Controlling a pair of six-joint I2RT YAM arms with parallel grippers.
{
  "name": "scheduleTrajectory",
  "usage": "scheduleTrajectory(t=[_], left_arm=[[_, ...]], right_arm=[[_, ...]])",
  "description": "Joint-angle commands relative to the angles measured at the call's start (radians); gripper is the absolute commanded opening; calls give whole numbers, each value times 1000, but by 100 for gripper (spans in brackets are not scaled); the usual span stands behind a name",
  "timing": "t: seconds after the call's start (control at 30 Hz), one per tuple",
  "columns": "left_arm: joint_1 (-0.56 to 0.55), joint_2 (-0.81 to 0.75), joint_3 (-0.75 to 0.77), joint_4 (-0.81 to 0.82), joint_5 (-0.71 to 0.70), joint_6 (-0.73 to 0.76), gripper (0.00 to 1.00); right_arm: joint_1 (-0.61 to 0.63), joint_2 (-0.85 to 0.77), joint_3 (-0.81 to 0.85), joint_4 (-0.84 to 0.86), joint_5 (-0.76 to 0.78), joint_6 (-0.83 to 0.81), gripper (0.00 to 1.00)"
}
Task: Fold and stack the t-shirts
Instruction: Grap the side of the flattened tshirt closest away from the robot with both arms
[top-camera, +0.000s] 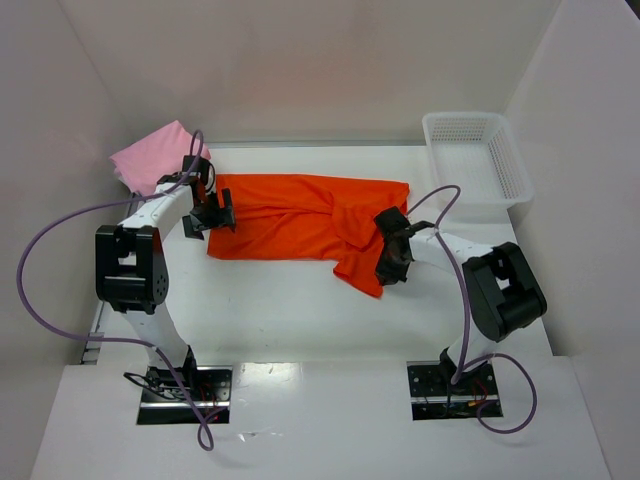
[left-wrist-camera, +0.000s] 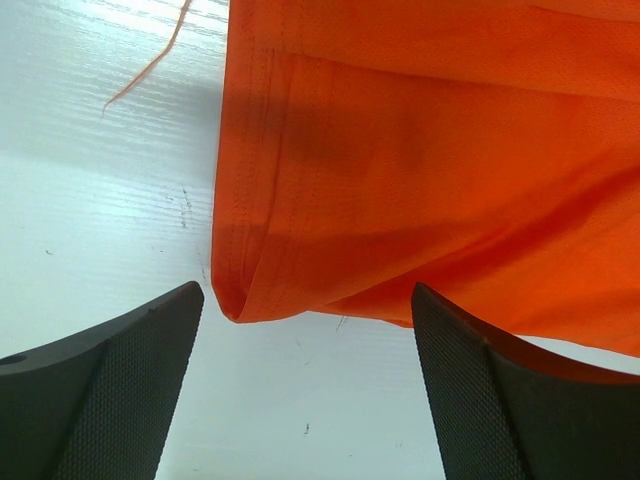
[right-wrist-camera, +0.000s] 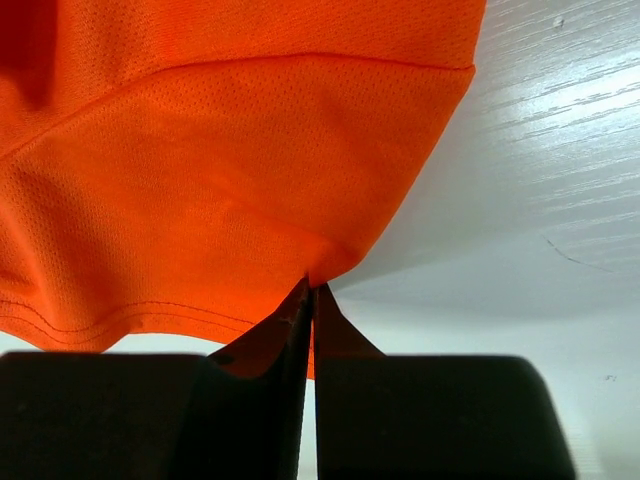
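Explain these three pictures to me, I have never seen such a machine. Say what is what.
Two robot arms are bolted to a white table, each ending in a two-finger pincer. The wide picture looks down from above; the other two come from a camera on each wrist. An orange t-shirt lies across the table, a pink t-shirt sits at the far left, and a white basket at the far right. The right pincer is shut on the orange t-shirt's edge. The left pincer is open at its left end, holding nothing.
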Motion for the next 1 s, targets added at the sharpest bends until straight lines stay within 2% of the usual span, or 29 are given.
scheduleTrajectory(t=[0.0, 0.27, 0.6, 0.9, 0.97], left_arm=[[7, 13, -5, 6, 1, 5, 91], [7, 33, -23, 25, 42, 5, 85], [17, 33, -43, 15, 24, -17, 85], [37, 52, -54, 6, 15, -26, 85], [37, 52, -63, 6, 15, -26, 81]], right_arm=[[5, 3, -13, -21, 78, 14, 5], [5, -30, -64, -32, 69, 23, 4], [5, -63, -36, -75, 78, 44, 4], [-4, -115, -74, -64, 69, 83, 4], [-4, -115, -74, -73, 69, 83, 4]])
